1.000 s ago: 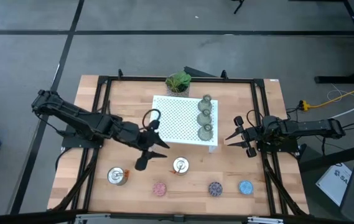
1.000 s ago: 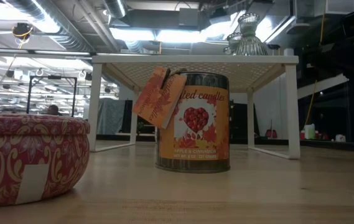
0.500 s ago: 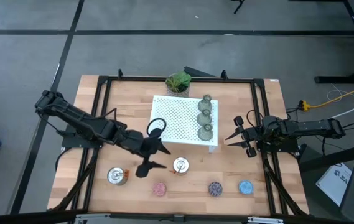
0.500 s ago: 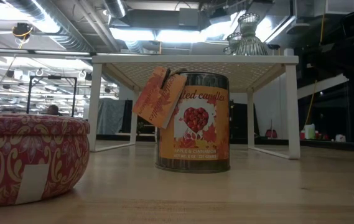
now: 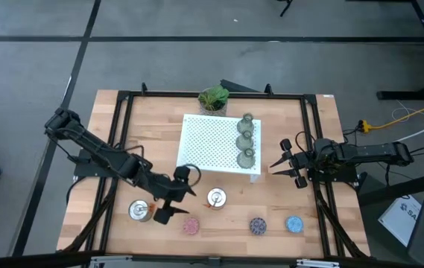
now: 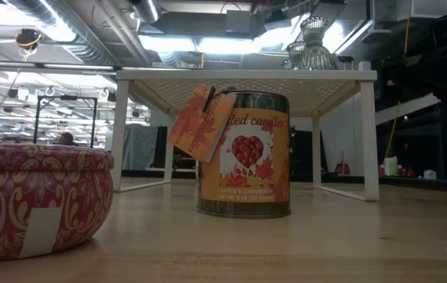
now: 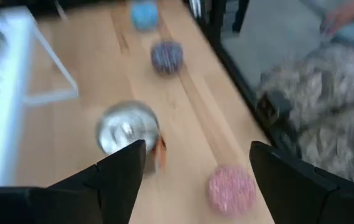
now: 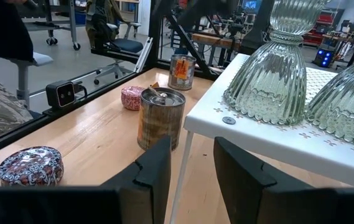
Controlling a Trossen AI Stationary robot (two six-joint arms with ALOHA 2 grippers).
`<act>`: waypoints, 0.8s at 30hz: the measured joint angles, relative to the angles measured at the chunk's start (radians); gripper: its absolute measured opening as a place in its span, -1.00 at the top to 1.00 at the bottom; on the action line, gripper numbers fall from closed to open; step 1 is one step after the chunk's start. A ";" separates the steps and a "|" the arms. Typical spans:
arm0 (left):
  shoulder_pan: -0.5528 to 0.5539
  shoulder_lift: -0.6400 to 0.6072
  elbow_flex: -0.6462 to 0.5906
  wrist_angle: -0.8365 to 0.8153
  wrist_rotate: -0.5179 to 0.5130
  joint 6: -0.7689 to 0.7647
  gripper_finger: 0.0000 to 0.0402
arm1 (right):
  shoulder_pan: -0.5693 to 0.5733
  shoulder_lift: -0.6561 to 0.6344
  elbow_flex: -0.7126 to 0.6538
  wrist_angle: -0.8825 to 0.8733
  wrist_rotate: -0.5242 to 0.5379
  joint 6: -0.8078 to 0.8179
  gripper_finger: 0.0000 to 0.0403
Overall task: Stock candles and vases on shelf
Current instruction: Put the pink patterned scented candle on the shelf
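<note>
Along the near edge of the counter the candles are lying in a loose row, apart from one another, so each can be picked singly: a silver tin at the left, a pink candle, a dark blue-purple one and a light blue one. A second silver tin is standing a little farther in, just in front of the shelf.

The left end effector is hanging over the gap between the two tins and just beside the pink candle, its fingers spread wide and gripping nothing; its blurred wrist view suggests it is lining up on one of these candles, though which one is hard to say.

Farther back, the three vases are already standing on the shelf in a line along its right edge, leaving the rest of the perforated top free for candles. The right end effector is waiting just beside the shelf's right side, fingers parted and empty. A potted plant is sitting behind the shelf.
</note>
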 joint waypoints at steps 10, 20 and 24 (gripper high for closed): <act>-0.011 0.144 0.000 0.006 0.018 -0.068 -0.42 | 0.000 0.000 0.000 0.000 0.000 0.000 0.38; -0.043 0.284 0.000 0.016 0.072 -0.063 -0.42 | 0.000 0.000 0.000 0.000 0.000 0.000 0.38; -0.061 0.343 0.000 0.045 0.077 -0.044 -0.42 | 0.000 0.000 0.000 0.000 0.000 0.000 0.38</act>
